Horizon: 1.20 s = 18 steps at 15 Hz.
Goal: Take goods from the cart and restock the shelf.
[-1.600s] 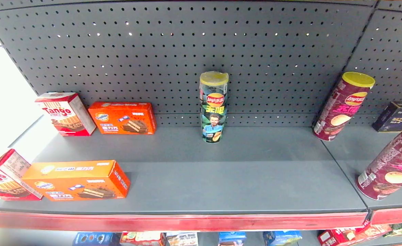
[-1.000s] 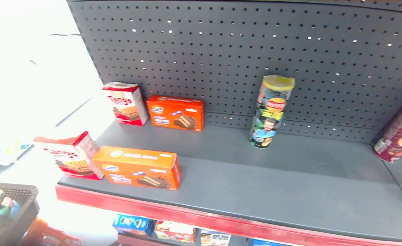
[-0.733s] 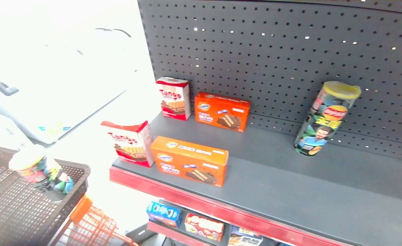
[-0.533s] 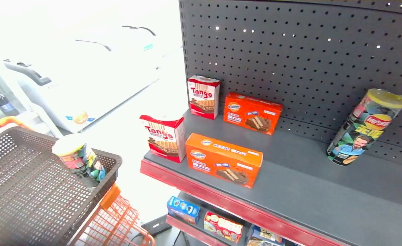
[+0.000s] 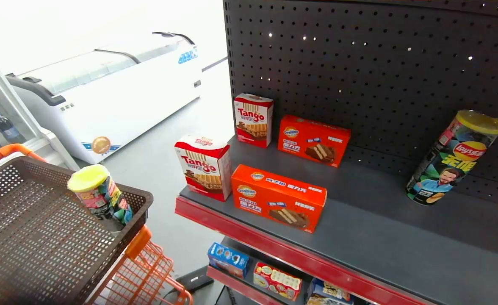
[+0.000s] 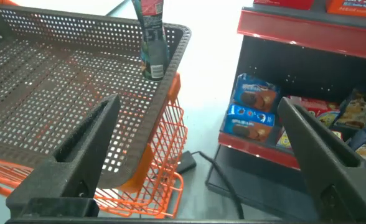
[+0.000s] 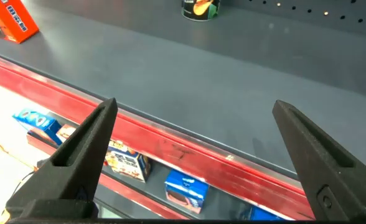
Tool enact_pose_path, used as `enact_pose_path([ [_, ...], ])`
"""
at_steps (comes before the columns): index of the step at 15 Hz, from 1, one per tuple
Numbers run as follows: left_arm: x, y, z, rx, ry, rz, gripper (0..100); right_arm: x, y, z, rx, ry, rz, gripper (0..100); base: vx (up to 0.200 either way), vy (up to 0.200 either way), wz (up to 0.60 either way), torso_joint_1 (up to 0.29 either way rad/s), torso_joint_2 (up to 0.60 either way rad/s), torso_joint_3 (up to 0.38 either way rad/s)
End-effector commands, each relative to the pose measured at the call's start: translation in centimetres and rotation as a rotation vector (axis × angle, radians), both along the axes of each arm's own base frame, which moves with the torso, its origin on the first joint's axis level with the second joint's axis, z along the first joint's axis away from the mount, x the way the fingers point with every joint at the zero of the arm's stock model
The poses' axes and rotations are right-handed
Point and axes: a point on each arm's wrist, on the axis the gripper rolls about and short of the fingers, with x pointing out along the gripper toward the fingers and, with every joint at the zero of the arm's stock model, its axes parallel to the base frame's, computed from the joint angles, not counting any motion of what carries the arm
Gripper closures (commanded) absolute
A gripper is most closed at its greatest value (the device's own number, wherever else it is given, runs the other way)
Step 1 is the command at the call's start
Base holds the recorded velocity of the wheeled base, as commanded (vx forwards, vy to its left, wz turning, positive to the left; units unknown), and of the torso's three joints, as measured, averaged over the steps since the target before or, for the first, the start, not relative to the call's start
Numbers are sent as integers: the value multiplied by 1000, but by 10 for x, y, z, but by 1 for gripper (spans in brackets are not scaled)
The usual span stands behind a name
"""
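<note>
A yellow-lidded chip can (image 5: 98,195) stands upright in the far right corner of the cart's dark perforated basket (image 5: 33,241); the can (image 6: 150,37) and basket (image 6: 52,93) also show in the left wrist view. A matching chip can (image 5: 454,159) stands on the grey shelf (image 5: 380,237) at the pegboard. My left gripper (image 6: 198,155) is open, low, between cart and shelf. My right gripper (image 7: 195,158) is open, empty, in front of the shelf's red edge (image 7: 189,149).
Two red wafer boxes (image 5: 204,167) and two orange cake boxes (image 5: 278,197) sit at the shelf's left end. Snack packs (image 5: 228,259) fill the lower shelf. The orange cart frame (image 5: 143,275) stands left of the shelf. A white freezer chest (image 5: 105,97) is behind.
The head camera has swung left, bringing the cart, its chip can and the freezer into view; the maroon cans at the right have left the picture. The goods themselves have not moved.
</note>
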Motion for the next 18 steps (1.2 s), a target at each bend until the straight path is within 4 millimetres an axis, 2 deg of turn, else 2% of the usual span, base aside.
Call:
enact_pose_path([
  [1,0,0,0,1,1,-1,0,0,0,0,1,0,1,0,0,0,0,0,0,0],
  [5,0,0,2,2,-8,12,0,0,0,0,0,0,1,0,0,0,0,0,0,0],
  [6,-9,1,33,1,-77,30,0,0,0,0,0,0,1,0,0,0,0,0,0,0],
  [8,-3,1,70,7,75,96,0,0,0,0,0,0,1,0,0,0,0,0,0,0],
  [9,8,3,87,14,153,140,0,0,0,0,0,1,1,0,0,0,0,0,0,0],
  [11,35,3,101,22,253,157,0,0,0,0,1,0,1,0,0,0,0,0,0,0],
  [12,66,4,110,25,305,158,0,0,0,0,0,0,1,0,0,0,0,0,0,0],
  [13,81,3,112,28,312,143,0,0,0,0,0,0,1,0,0,0,0,0,0,0],
  [15,114,15,108,9,387,192,0,0,0,0,0,1,1,0,0,0,0,0,0,0],
  [17,128,21,101,64,405,182,0,0,0,0,0,0,1,0,0,0,0,0,0,0],
  [18,139,25,79,115,438,186,0,0,0,0,0,0,1,0,0,0,0,0,0,0],
])
